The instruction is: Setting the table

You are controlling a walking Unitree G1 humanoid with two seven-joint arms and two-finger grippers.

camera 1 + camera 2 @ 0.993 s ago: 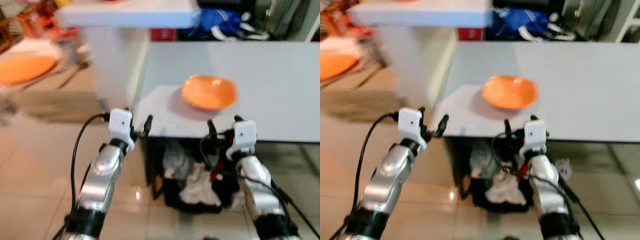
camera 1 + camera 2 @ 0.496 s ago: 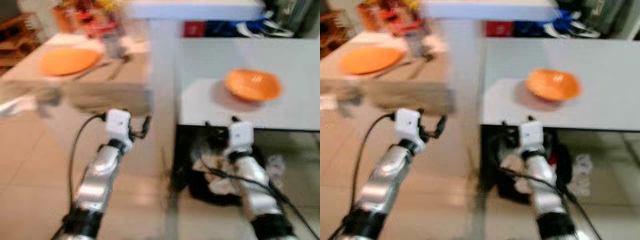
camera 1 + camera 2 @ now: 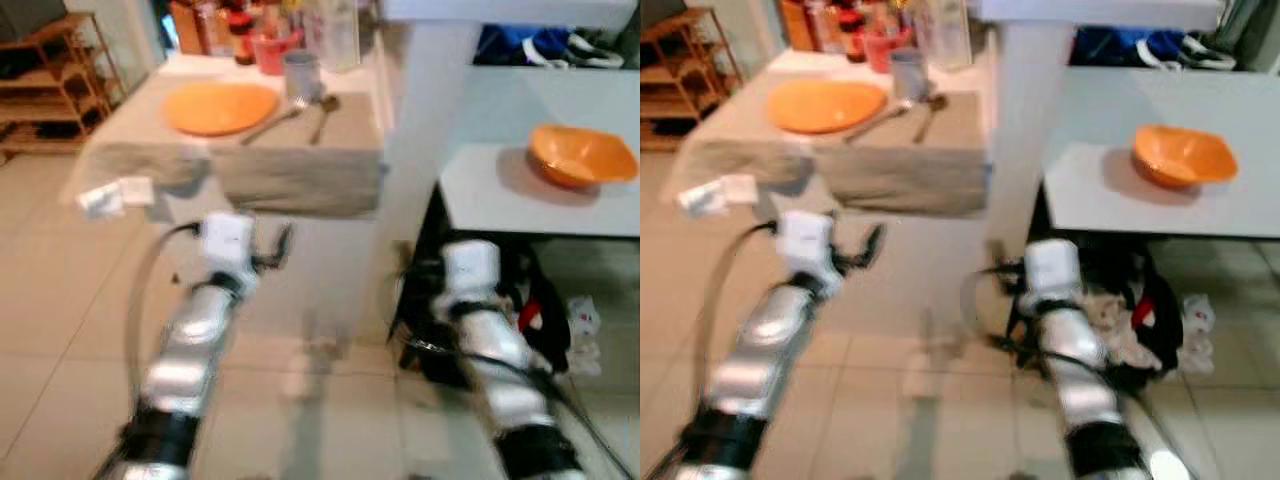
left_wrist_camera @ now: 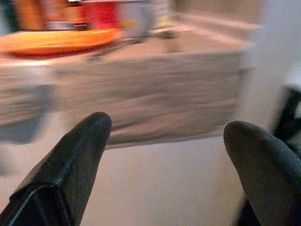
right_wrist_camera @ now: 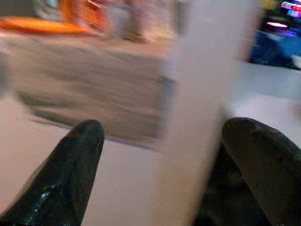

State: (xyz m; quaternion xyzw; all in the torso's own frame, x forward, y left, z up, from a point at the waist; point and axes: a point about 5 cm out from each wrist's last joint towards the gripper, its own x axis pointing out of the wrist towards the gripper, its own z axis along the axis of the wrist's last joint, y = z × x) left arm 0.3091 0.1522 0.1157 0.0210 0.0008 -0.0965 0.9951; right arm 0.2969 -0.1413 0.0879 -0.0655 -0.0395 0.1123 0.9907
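Two tables now sit in the head views, where a second ago the white table (image 3: 520, 190) with its bowl (image 3: 583, 155) took up most of the scene. The camera has swung left, so the bowl sits at far right and the cloth-covered table (image 3: 250, 175) comes in at far left. My read: the robot is turning from the bowl toward the place setting, empty-handed, so the bowl is not yet carried over.

Left gripper (image 3: 268, 250) hangs in mid-air in front of the cloth table's near edge, fingers spread wide, nothing between them; the left wrist view shows both black pads (image 4: 75, 155) apart with the cloth beyond. Right gripper (image 5: 160, 174) is held low near the white table's left corner, also spread and empty.

Task things: orange plate (image 3: 220, 106), flat and round, glossy, on the far left of the cloth. Just right of it lie two pieces of metal cutlery (image 3: 300, 115), probably a fork and a spoon, though blur hides the shapes. A grey cup (image 3: 300, 72) stands behind them. Bowl is orange, shallow, wavy-rimmed, on smooth white laminate.

Cloth is coarse, beige, draping over the edge. Floor (image 3: 60, 330) is pale glossy tile. Wooden shelf (image 3: 50, 80) at far left.
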